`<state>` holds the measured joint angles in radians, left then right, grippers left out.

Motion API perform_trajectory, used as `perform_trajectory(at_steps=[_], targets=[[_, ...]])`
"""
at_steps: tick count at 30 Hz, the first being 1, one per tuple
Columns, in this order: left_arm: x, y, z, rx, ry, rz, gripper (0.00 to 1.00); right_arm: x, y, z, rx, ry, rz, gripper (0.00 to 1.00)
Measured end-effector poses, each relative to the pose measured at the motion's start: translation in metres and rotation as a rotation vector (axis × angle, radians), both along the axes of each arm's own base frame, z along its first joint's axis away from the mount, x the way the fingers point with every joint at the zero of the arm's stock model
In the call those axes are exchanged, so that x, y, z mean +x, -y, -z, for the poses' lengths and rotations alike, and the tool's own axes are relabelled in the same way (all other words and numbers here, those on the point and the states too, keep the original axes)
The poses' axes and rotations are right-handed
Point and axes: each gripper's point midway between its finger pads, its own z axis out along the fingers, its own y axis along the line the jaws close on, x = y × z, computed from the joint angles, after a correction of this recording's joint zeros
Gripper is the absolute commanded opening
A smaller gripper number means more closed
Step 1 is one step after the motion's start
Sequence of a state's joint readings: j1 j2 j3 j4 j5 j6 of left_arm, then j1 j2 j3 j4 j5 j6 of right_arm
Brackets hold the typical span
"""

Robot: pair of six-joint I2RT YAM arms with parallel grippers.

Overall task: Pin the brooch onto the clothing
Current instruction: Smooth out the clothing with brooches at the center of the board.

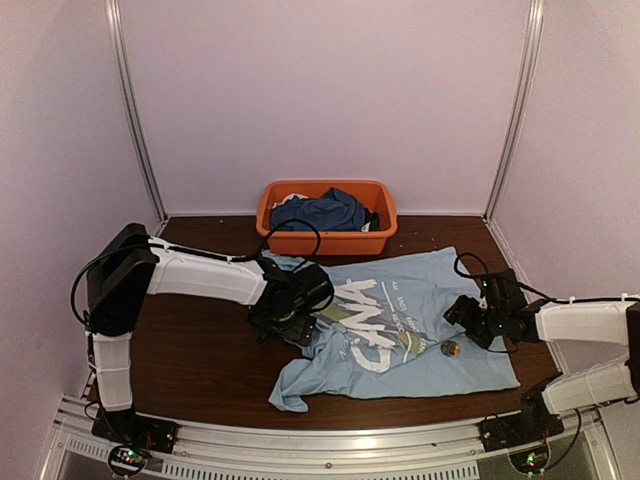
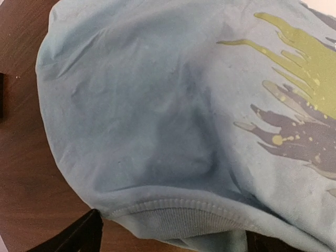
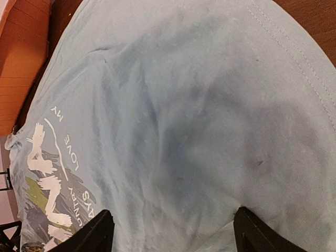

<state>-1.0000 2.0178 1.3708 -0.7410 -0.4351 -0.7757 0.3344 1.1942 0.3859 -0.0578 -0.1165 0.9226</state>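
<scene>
Arm bases (image 1: 125, 430) at near edge of counter (image 1: 200, 350). T-shirt (image 1: 480, 365) lies spread mid-counter, print up. Brooch (image 1: 450, 349) rests on shirt toward its right near corner, just beside right jaws, not touching. Right jaws spread wide over cloth, nothing held. Left jaws fully spread over collar, empty. Orange tub (image 1: 327, 240) with dark garment (image 1: 320, 212) at far edge.

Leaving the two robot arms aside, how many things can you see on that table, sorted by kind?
Tubs: 1 (orange tub)
Garments: 2 (light blue T-shirt spread on the table, dark blue garment in the orange tub)
Brooches: 1 (small round brooch lying on the light blue T-shirt)
Total: 4
</scene>
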Motion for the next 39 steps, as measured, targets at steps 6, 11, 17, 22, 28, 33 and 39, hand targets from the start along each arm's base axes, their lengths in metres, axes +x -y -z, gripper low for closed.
perform_trajectory(at_steps=[6,11,17,22,28,33,39], targets=[[0.002,-0.003,-0.001,0.032,0.023,0.014,0.98,-0.004,0.006,0.0,-0.015,-0.013,0.013,0.81],[0.001,-0.013,-0.003,0.09,0.034,0.033,0.98,-0.005,0.007,0.001,-0.02,-0.021,0.016,0.81],[-0.009,-0.039,-0.005,0.179,0.025,0.067,0.98,-0.005,0.01,0.001,-0.03,-0.027,0.024,0.82],[-0.014,-0.051,-0.005,0.211,0.028,0.083,0.98,-0.004,0.012,0.001,-0.032,-0.028,0.028,0.82],[-0.015,-0.069,-0.008,0.245,0.032,0.084,0.98,-0.007,0.016,0.001,-0.048,-0.04,0.03,0.82],[-0.015,-0.1,-0.011,0.296,0.004,0.064,0.97,-0.009,0.02,0.0,-0.079,-0.059,0.032,0.82],[-0.013,-0.133,-0.023,0.343,-0.018,0.033,0.98,-0.007,0.021,-0.015,-0.078,-0.037,0.03,0.82]])
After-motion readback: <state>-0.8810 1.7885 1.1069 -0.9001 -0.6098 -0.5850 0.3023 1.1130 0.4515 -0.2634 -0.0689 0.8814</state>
